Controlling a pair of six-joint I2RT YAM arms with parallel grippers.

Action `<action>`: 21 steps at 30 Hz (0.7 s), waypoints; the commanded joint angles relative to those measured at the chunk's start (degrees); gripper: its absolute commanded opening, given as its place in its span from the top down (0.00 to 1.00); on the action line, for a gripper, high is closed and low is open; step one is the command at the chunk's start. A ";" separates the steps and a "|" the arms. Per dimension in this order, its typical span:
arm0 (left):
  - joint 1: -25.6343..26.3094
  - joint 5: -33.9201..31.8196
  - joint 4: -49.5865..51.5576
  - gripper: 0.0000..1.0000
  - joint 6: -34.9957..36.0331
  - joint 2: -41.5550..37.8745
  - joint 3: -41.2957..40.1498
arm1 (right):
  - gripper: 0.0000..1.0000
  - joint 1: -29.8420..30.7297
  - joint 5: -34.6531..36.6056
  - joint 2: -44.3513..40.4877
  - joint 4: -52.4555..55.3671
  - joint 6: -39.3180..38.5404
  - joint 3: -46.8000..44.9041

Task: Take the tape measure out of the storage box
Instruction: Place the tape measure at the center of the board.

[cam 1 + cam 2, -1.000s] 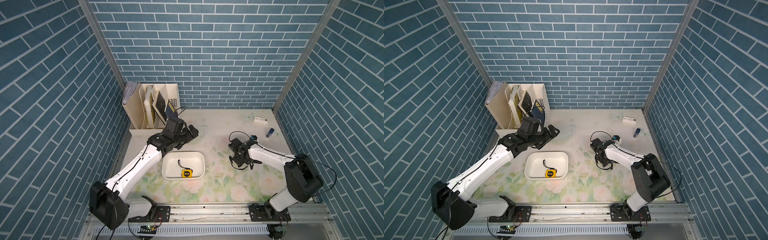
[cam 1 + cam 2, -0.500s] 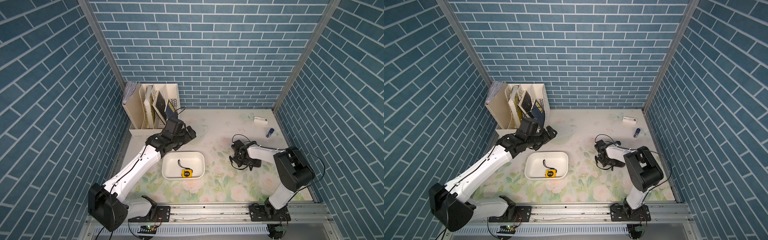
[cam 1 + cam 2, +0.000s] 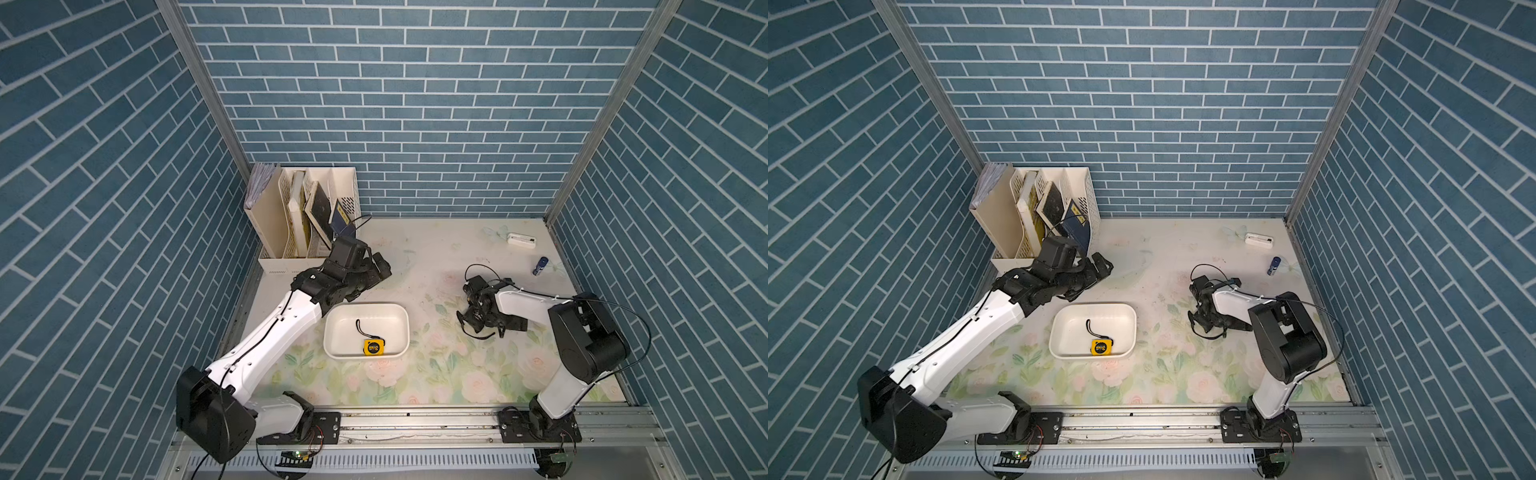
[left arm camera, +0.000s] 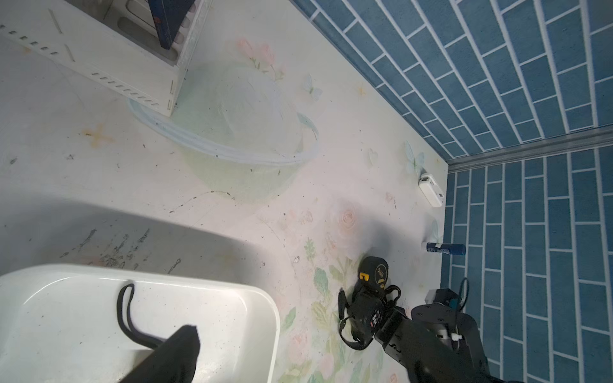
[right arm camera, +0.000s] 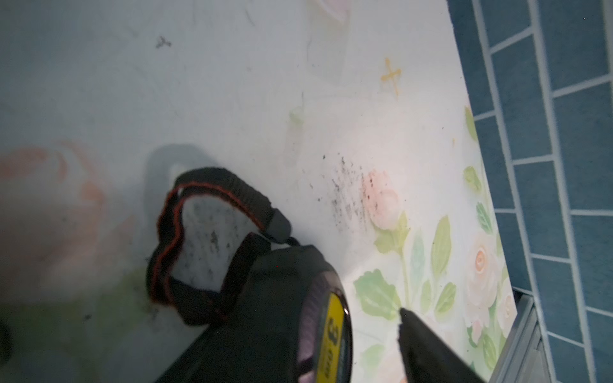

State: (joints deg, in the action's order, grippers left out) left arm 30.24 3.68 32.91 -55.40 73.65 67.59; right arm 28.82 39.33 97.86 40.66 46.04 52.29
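Registering, against a second ago, right gripper (image 3: pixel 480 326) jaws spread instead of nearly closed, the right elbow swung toward the middle, the left arm barely shifted.

Scanning both top views: finding the small yellow hard-cased tape measure (image 3: pixel 372 347) lying inside the shallow white plastic storage box (image 3: pixel 386 324), close to its front wall, with its black cord strap (image 3: pixel 360 328) curling rearward over the glossy floor. Placing the left gripper (image 3: pixel 380 271) just behind the rear rim, above the pale floral table mat (image 3: pixel 415 374), jaws fully spread, holding nothing. Placing the right gripper well to the box's right, low on the mat.

Checking the left wrist view: catching one black fingertip (image 4: pixel 180 345) over the box, the cord loop beneath, the yellow casing hidden. Spotting a rounded black casing (image 4: pixel 373 272) beside the right gripper, probably another tape measure, though too small for certainty.

Checking the right wrist view: seeing a matte black tape measure (image 5: pixel 282 315) with a yellow label and a woven, red-stitched strap (image 5: pixel 205 199) resting on the mat. Seeing bare mat between casing and the one visible fingertip (image 5: pixel 418 345), so jaws parted, gripping nothing.

Judging handling: expecting the yellow casing to be rigid, smooth, dense for its size and apt to skid on slick plastic. Favouring a pinch across its flat faces, not the limp cord, and minding the tight gap at the front wall.
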 commanded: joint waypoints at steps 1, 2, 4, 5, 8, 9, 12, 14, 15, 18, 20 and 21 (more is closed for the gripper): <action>-0.33 -1.07 1.64 0.00 1.26 -0.46 1.33 | 0.13 0.07 -2.78 -0.58 -1.05 0.10 0.17; -0.33 -1.10 1.71 0.00 1.37 -0.47 1.31 | 0.12 0.09 -2.77 -1.01 -0.88 0.10 0.23; -0.28 -1.35 2.03 0.00 1.45 -0.51 1.31 | 0.11 0.16 -2.97 -2.37 -0.77 0.01 0.19; -0.35 -1.44 2.07 0.00 1.44 -0.61 1.27 | 0.11 0.18 -3.20 -3.28 -0.67 -0.05 0.22; -0.30 -1.49 2.25 0.00 1.47 -0.86 1.31 | 0.11 0.19 -3.37 -6.17 0.15 -0.03 0.61; -0.27 -1.40 2.25 0.00 1.59 -0.76 1.31 | 0.11 0.23 -3.47 -7.22 0.44 -0.07 0.77; -0.34 -1.40 2.25 0.00 1.58 -0.76 1.40 | 0.11 0.26 -3.57 -9.87 1.54 -0.07 1.47; -0.35 -1.25 2.09 0.00 1.56 -0.72 1.47 | 0.11 0.26 -3.63 -11.21 2.01 -0.07 1.96; -0.28 -1.29 2.07 0.00 1.59 -0.77 1.57 | 0.11 0.28 -3.65 -11.91 2.26 0.00 2.31; -0.34 -1.54 2.78 0.00 2.23 -0.78 1.71 | 0.11 0.53 -4.44 -14.43 1.73 -0.33 2.97; -0.33 -2.47 4.45 0.00 3.47 -0.54 1.67 | 0.11 0.70 -5.41 -16.19 0.57 -1.08 3.39; -0.35 -2.96 5.83 0.00 4.27 -0.36 1.38 | 0.11 0.79 -6.28 -17.39 -0.55 -1.83 3.43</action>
State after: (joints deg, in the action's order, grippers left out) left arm 30.24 2.55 34.87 -53.76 73.65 67.72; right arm 29.10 34.65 83.33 40.82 45.98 54.17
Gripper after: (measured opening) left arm 0.999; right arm 0.894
